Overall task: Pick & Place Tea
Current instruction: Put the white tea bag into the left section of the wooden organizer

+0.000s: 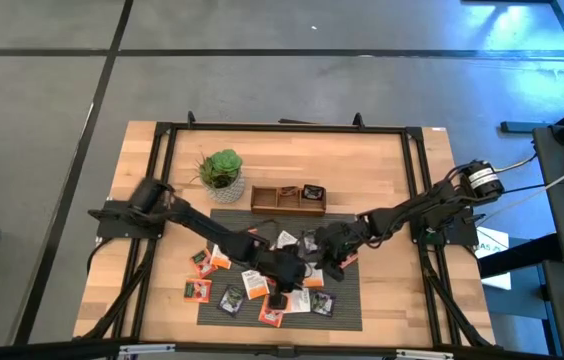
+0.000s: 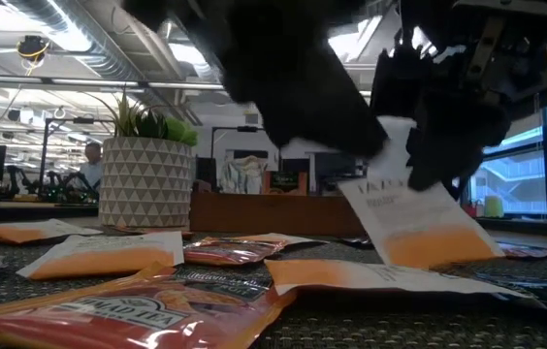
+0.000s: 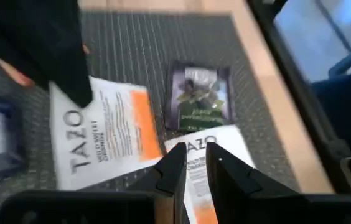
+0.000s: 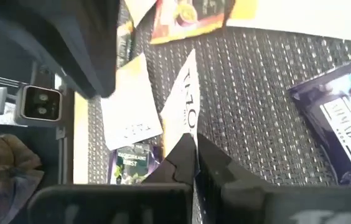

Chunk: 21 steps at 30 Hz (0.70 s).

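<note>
One white-and-orange sachet (image 4: 185, 102) is clamped by the right gripper (image 4: 195, 144), at five o'clock from the wooden tray (image 1: 288, 199); the left gripper (image 3: 191, 163) is held slightly apart.

Both arms (image 1: 292, 262) crowded over sachet-littered mat (image 1: 347, 310).

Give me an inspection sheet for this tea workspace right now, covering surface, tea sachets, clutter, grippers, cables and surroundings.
Surface: wooden table with a dark woven mat in the middle.
Job's things: tea sachets, orange, white and dark, scattered over the mat; one white-and-orange sachet is lifted off the mat on edge.
Clutter: potted plant and wooden tray behind the mat.
Grippers: right gripper shut on the white-and-orange sachet; left gripper low over the mat above a white sachet, fingers slightly apart, holding nothing that shows.
Cables: a cable runs off the right arm's base.
Surroundings: grey floor; an office room with a person far behind the table.
</note>
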Tool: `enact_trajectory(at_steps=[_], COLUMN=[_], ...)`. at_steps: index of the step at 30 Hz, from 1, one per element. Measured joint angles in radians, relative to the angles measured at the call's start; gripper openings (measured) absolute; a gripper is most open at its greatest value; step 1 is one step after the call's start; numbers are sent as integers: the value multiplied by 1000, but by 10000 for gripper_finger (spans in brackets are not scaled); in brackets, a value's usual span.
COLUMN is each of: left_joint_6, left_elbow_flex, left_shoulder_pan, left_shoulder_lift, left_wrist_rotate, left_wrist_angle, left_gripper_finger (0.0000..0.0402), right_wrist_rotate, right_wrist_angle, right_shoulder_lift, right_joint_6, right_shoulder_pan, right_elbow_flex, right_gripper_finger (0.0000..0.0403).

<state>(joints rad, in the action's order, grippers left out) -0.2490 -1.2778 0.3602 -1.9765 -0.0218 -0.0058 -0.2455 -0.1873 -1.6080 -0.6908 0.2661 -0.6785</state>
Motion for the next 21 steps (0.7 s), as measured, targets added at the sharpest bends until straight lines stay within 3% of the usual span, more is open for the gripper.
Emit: enact_trajectory(at_steps=[11,18,21], left_joint_6=[45,46,66], left_elbow_flex=[462,611,635], left_shoulder_pan=[81,163,197], left_shoulder_lift=[390,605,670], left_wrist_rotate=[107,290,369], left_wrist_angle=[576,617,580], left_gripper_finger=[59,59,59], right_wrist_rotate=[87,140,194], right_wrist_angle=[2,21,138], right_shoulder_lift=[153,168,168], right_joint_6=[117,235,324], right_shoulder_pan=[-1,-37,-65], right_elbow_flex=[0,-70,-157], right_gripper_finger=[2,1,1])
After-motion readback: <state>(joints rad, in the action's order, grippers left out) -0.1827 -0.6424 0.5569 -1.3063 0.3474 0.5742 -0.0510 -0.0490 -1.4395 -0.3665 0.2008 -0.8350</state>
